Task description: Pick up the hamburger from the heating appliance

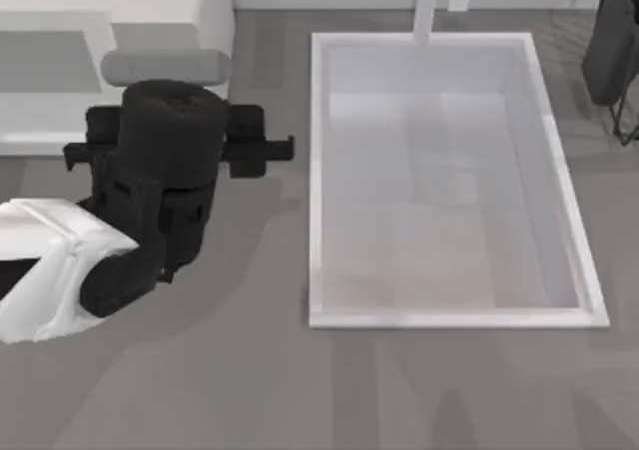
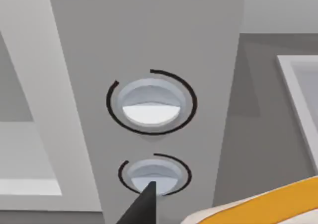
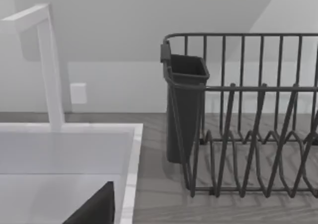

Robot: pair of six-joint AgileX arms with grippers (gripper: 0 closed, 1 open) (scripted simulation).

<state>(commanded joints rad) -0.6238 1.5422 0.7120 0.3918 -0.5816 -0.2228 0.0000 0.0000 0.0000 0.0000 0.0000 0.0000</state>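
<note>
The heating appliance (image 1: 60, 81) is a white microwave at the table's back left. Its grey panel (image 2: 149, 35) carries two round silver-blue knobs (image 2: 151, 102). My left gripper (image 1: 165, 136) hangs just in front of that panel, outside the cavity. In the left wrist view the hamburger (image 2: 268, 206), orange-yellow with a white edge, lies close under the camera. One dark fingertip (image 2: 145, 204) shows right beside it, and the gripper looks shut on it. A dark part of my right gripper (image 3: 94, 211) shows over the sink's corner.
A large white sink (image 1: 318, 171) with a white faucet (image 1: 427, 11) takes up the middle and right of the table. A dark wire dish rack (image 3: 248, 134) with a utensil cup (image 3: 184, 110) stands at the back right. Grey countertop runs along the front.
</note>
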